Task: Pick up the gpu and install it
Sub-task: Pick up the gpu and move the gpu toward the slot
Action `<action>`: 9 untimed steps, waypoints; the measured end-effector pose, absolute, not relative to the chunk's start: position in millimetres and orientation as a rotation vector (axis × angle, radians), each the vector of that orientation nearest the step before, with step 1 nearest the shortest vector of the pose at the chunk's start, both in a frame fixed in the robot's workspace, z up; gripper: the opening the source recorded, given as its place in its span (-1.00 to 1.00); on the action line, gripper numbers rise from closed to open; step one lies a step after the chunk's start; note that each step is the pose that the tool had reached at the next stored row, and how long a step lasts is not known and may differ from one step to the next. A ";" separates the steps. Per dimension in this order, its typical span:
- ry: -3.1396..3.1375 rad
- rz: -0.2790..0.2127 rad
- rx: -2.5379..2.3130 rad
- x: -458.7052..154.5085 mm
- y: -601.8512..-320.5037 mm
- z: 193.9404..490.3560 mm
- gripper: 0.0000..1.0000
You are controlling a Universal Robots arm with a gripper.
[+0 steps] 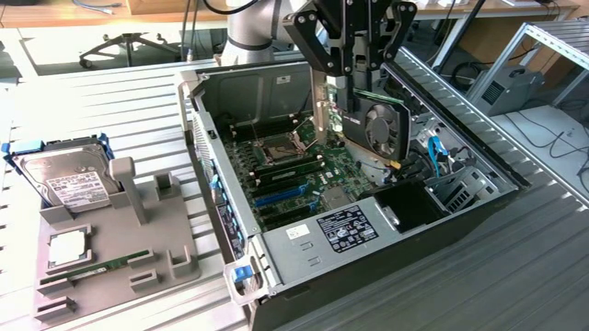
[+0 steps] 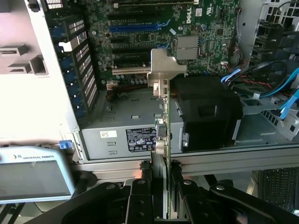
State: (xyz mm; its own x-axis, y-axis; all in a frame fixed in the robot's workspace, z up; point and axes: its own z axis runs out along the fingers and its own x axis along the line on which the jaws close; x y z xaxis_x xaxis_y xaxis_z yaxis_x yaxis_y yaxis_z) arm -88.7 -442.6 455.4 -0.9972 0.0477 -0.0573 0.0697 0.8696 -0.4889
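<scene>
We see the gripper closed partway onto the top edge of the gpu, its fingers pressed against either face of the card. The gpu hangs on edge inside the open computer case, over the motherboard, with its round fan turned toward the exterior camera. We cannot tell whether its lower edge touches the board. From the wrist we look along the thin card to its silver end bracket, near the blue expansion slots. Well apart, at the exterior view's left, a gray fixture holds a hard drive and a RAM stick.
</scene>
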 end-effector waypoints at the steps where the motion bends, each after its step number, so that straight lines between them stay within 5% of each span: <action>1: 2.995 -0.787 0.094 -87.9 -442.6 455.3 -0.47; 9: 2.995 -0.789 0.094 -80.0 -442.6 453.8 -0.47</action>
State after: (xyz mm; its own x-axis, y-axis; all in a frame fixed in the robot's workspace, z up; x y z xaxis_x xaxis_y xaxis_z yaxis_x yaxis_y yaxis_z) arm -80.0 -442.6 453.8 -0.9972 0.0477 -0.0573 0.0697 0.8686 -0.4905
